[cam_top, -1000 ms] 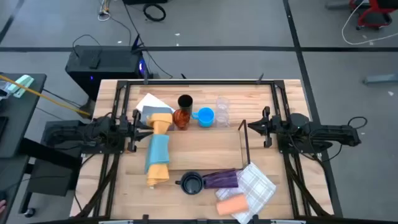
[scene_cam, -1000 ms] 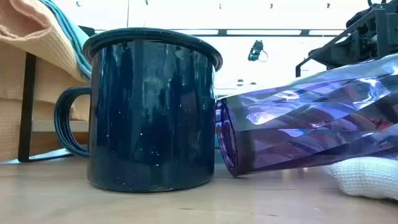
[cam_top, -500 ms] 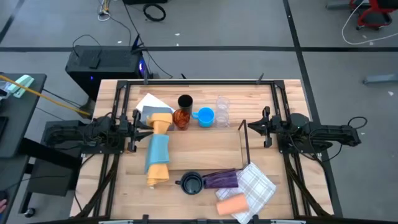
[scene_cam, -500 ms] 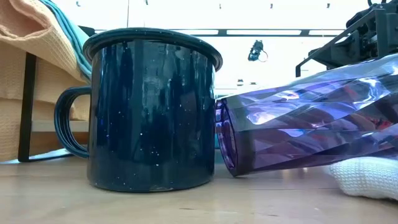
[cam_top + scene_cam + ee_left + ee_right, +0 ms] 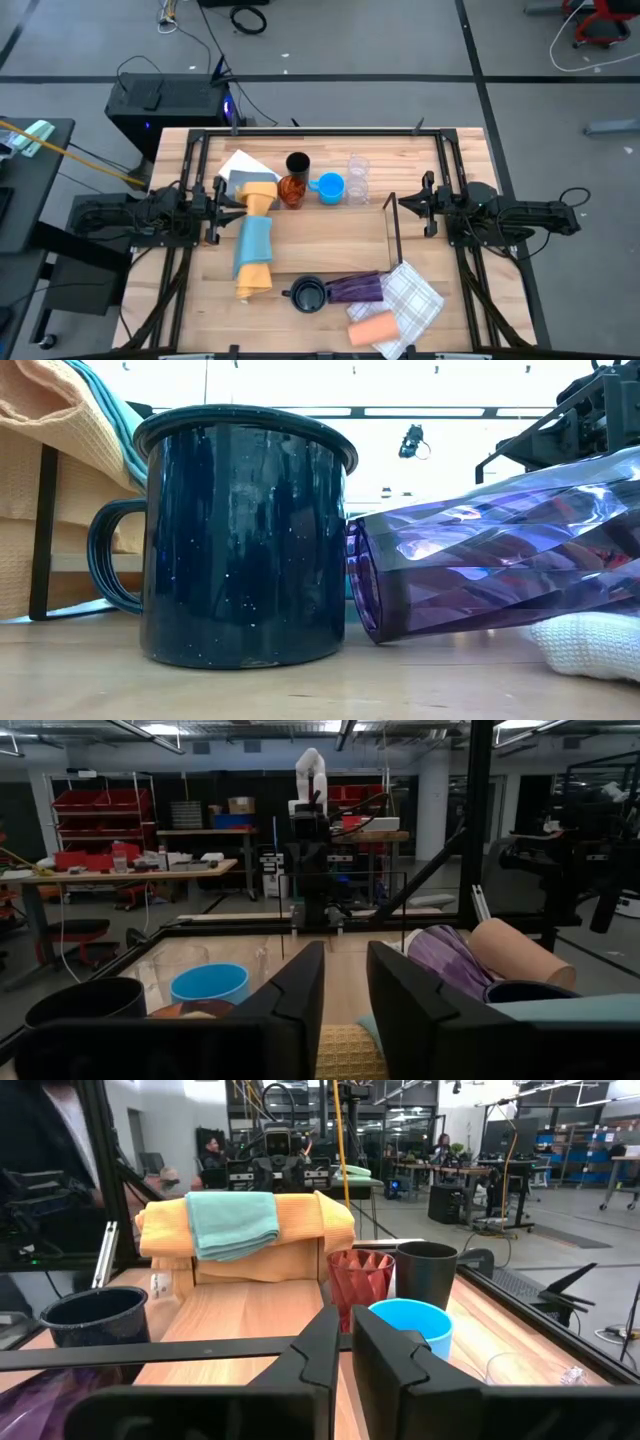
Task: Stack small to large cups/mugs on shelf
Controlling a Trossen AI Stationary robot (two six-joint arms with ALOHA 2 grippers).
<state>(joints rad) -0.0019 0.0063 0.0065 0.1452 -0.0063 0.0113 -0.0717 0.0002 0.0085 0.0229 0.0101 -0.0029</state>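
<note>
At the counter's near edge, the purple tumbler lies on its side — base toward the upright mug; both hands are empty.

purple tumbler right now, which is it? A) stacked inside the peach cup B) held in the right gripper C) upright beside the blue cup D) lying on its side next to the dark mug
D: the purple tumbler lies on its side with its base against the upright dark mug, as the low view shows.
</note>
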